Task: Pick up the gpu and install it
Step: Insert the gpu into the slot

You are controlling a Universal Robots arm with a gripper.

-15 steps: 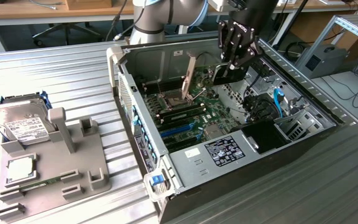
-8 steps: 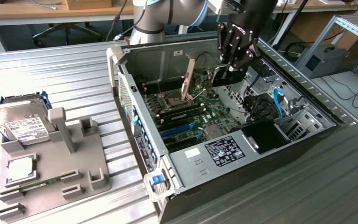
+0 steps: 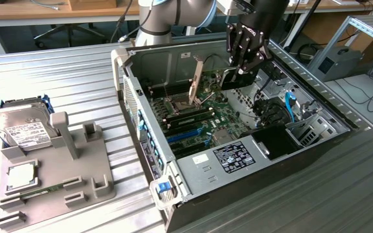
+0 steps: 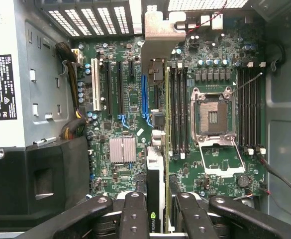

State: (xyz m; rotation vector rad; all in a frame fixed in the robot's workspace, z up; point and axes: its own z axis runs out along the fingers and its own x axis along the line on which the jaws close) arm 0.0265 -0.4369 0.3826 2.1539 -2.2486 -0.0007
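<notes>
The gpu (image 3: 236,81) hangs inside the open computer case (image 3: 193,170), above the motherboard (image 3: 209,121), and my gripper (image 3: 245,60) is shut on it. In the wrist view the gpu (image 4: 155,184) shows edge-on between my two fingers (image 4: 135,214), which press its sides. My gripper (image 4: 157,216) holds the end with the green logo. The card's silver bracket (image 4: 162,32) points at the case's vented rear wall. The card runs just beside the blue slot (image 4: 144,94) and the long black memory slots. I cannot tell whether its lower edge touches the motherboard (image 4: 120,129).
An open CPU socket (image 4: 212,117) lies beside the card, with its lid raised. The power supply (image 4: 6,89) and a black shroud (image 4: 41,184) close one side. On the table at the exterior view's left, a grey fixture (image 3: 57,165) stands beside a hard drive (image 3: 21,128) and carries a CPU chip (image 3: 21,177).
</notes>
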